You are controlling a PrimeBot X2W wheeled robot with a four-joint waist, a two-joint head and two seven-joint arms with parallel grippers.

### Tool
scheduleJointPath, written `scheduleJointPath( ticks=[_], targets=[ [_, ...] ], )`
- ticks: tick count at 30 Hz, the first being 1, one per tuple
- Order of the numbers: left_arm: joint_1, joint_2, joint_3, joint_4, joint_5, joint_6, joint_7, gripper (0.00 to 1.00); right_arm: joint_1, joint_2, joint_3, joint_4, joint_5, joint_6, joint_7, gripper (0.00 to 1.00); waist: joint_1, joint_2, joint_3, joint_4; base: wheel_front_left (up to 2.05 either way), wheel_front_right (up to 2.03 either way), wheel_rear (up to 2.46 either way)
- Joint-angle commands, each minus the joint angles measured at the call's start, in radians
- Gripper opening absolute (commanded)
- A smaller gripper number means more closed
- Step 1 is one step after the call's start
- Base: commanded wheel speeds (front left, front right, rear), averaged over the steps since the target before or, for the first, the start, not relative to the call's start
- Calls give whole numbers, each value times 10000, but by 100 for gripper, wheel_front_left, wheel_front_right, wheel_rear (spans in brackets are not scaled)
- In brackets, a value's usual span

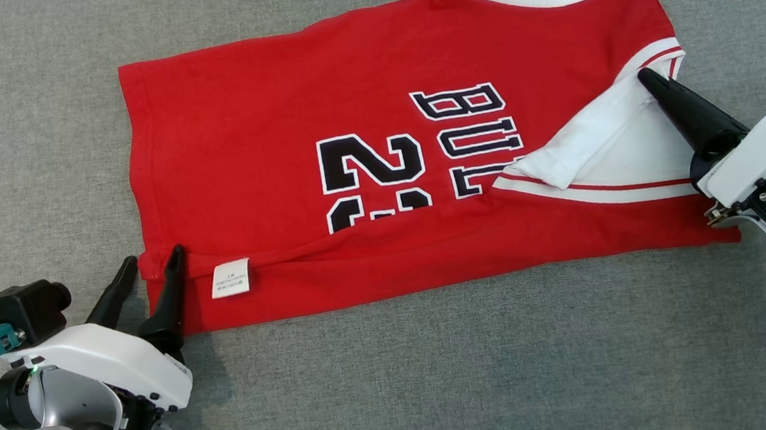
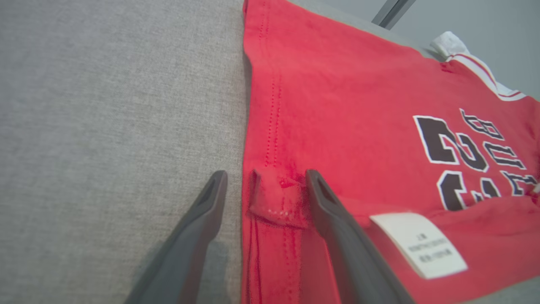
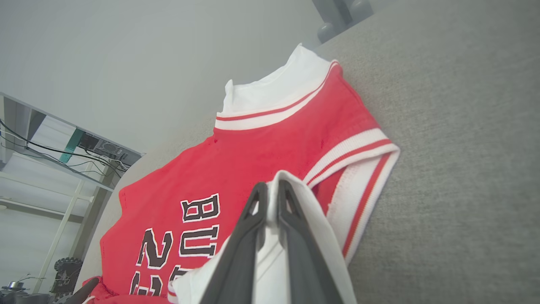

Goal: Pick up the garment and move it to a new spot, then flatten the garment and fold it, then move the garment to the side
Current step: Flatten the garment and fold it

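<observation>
Item: red shirt (image 1: 256, 157), partly folded, flat on grey worktop (image 1: 443, 379). Left pincer (image 1: 152, 256) at shirt's hem corner, spread wide, straddling it. Right pincer (image 1: 647, 77) clamps shirt's white sleeve.

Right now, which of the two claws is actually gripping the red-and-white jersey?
The right claw, shut on the white sleeve of the red fabric jersey. The left claw stands open, straddling the folded hem corner without pinching it.

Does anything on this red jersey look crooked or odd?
Yes. The white sleeve lies skewed across the jersey print, hiding letters, pinched by the right gripper. The care label shows on the folded-up lower edge.
</observation>
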Motion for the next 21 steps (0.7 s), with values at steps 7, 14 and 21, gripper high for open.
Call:
scheduleJointPath(
  ticks=[7,14,21],
  targets=[
    [31,-309,280,-111,166,158,-1191,100,242,-347,268,43,85,5,-1232,100,0,0,-105,-25,0,0,0],
    [273,-739,595,-548,1020,714,-3311,100,1269,-179,-150,-217,-1143,5,-3806,100,0,0,-533,-106,0,0,0],
    [431,-677,483,-771,2180,1149,-4632,100,2365,218,-874,-867,-3348,5,-5236,100,0,0,-978,-302,0,0,0]
  ],
)
